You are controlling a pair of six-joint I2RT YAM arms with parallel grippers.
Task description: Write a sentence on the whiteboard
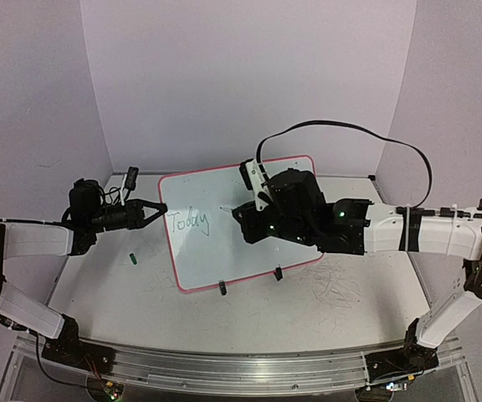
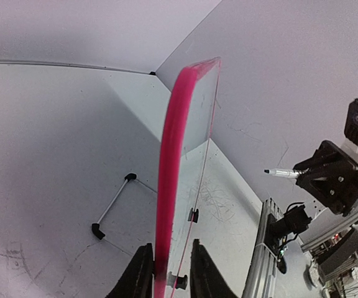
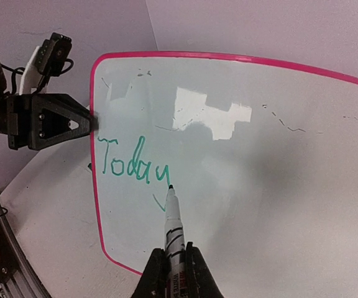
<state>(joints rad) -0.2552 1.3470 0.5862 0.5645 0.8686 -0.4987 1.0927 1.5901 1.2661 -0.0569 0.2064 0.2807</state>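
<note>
Whiteboard (image 2: 168, 155) edge-on between the left pincer's (image 2: 170, 248) 2 fingers (image 2: 140, 273); right pincer (image 2: 302, 172) holds a pen (image 2: 279, 172).

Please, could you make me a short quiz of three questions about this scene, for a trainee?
1. True or false: a whole sentence already stands on the white, pink-framed whiteboard.
2. What does the right gripper hold? A) an eraser B) a white marker pen C) nothing.
3. Which green handwritten word can be read on the board?
Key: 1 false; 2 B; 3 "Today".
</note>
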